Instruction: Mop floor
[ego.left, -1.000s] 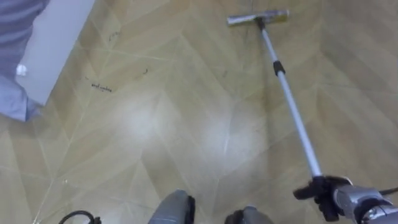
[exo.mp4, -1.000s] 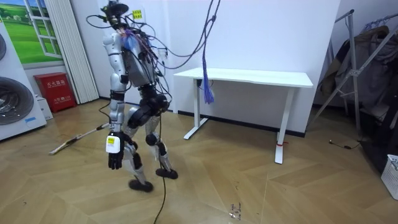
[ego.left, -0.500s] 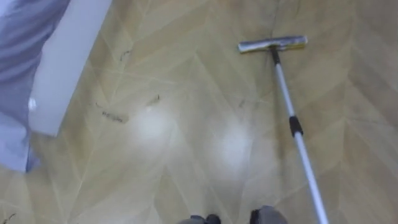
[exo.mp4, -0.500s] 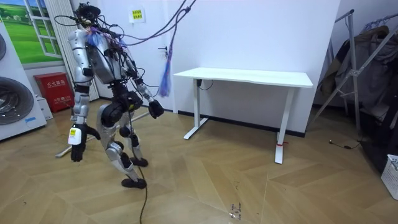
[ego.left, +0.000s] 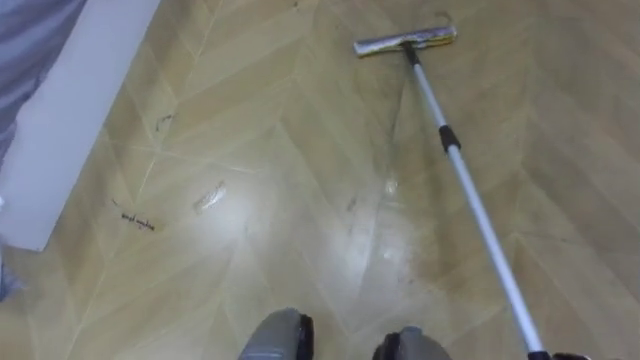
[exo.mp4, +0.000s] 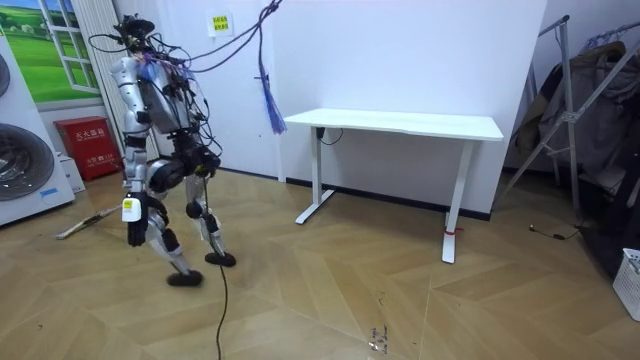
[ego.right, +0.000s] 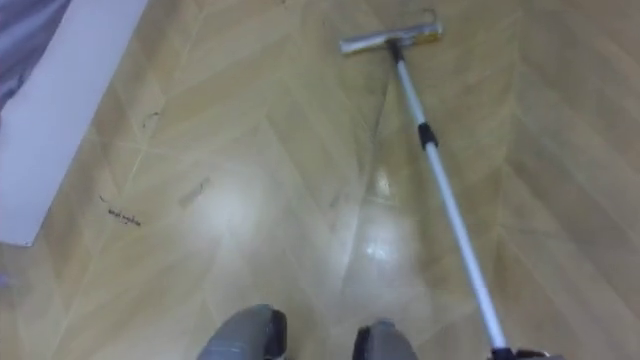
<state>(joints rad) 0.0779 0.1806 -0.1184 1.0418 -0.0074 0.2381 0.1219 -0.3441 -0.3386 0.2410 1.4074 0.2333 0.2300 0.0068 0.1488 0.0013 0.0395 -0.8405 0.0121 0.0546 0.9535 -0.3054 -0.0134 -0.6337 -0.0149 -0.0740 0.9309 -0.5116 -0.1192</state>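
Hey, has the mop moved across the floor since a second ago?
Yes. In the room view the mop has slid toward that view's left, nearer the washing machine and farther from the white table.

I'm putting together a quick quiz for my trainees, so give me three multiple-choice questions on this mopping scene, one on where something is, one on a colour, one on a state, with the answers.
1. Where is the mop head?
A) on the floor, well ahead of the robot
B) directly beneath the robot
C) behind the robot

2. What colour is the low box near the robot in the room view?
A) blue
B) red
C) green

3. How is the mop head?
A) lifted clear of the floor
B) lying flat on the floor, joined to its pole
C) detached from its pole

Answers:
1 A: the mop head lies far ahead on the floor, and its pole runs back toward the lower right.
2 B: the box is red.
3 B: the head sits flat on the wood with the pole meeting its middle.
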